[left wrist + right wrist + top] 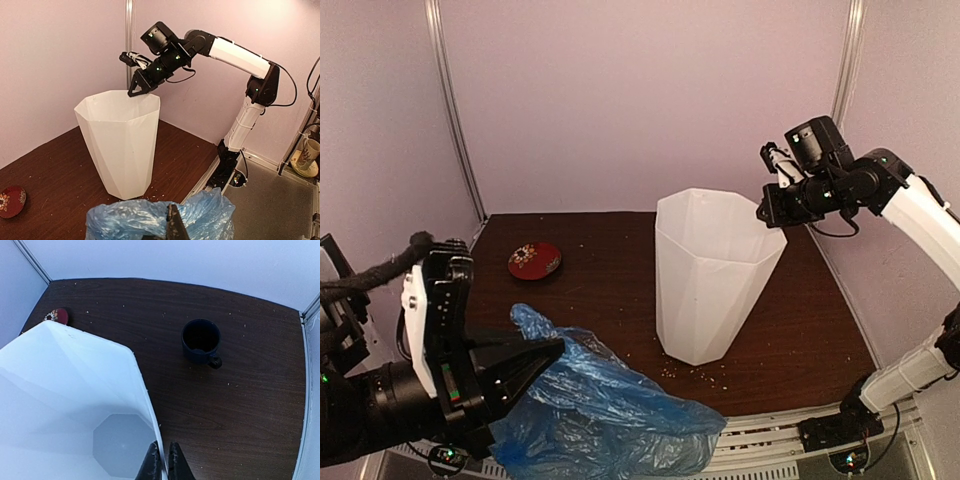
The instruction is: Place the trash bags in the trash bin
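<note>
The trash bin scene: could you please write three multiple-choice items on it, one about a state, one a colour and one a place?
1. How does the trash bin stand?
A. tipped over
B. upright, filled
C. upright, empty

2. What colour is the mug?
A. dark blue
B. white
C. red

3. Where is the trash bag?
A. inside the bin
B. held by the left fingers
C. draped on the mug

Answers: C, its bare floor shows from above; A, the right wrist view shows it plainly; B, the blue film bunches around them.
</note>
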Robot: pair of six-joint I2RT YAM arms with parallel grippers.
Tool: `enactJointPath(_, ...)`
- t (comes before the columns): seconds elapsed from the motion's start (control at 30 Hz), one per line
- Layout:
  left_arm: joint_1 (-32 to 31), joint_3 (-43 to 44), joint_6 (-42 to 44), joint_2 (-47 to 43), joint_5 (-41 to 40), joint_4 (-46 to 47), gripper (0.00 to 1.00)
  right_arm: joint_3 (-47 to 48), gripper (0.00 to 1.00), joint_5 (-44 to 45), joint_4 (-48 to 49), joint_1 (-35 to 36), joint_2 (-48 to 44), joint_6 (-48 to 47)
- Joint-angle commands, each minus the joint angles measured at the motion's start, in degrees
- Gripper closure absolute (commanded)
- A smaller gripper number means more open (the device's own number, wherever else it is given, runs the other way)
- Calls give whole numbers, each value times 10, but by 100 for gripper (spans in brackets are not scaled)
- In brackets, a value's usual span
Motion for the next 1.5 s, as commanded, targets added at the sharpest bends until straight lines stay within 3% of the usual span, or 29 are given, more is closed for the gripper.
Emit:
enactJointPath(0.0, -5, -37, -5, -22, 2, 11, 100, -57, 100, -20, 35, -1, -4, 0)
enactJointPath(0.2, -6, -102, -10, -56, 50, 29, 100, -108, 99, -20, 74, -1, 2, 8)
enactJointPath(0.37, -6, -134, -3, -84, 107, 31, 100, -105, 67, -32, 78, -1, -14, 11)
enactJointPath(0.57, -6, -181, 2, -123, 203, 32, 100, -28, 49, -14, 35, -1, -83, 16)
enactJointPath(0.67, -6, -191, 0, -137, 249, 31, 100, -38, 48, -53, 38, 0, -150, 20)
enactJointPath(0.83, -6, -215, -56, -151, 310, -1, 100, -226, 57, -184, 137, 0, -330, 23)
enactJointPath(1.1, -6, -285, -376, -147, 294, -216, 100, -531, 64, -339, 274, 0, -490, 4)
enactJointPath(1.33, -6, -360, -487, -160, 280, -238, 100, -524, 65, -343, 280, 15, -439, -11)
enactJointPath(1.47, -6, -379, -565, -163, 250, -290, 100, -541, 65, -248, 343, 157, -408, 17)
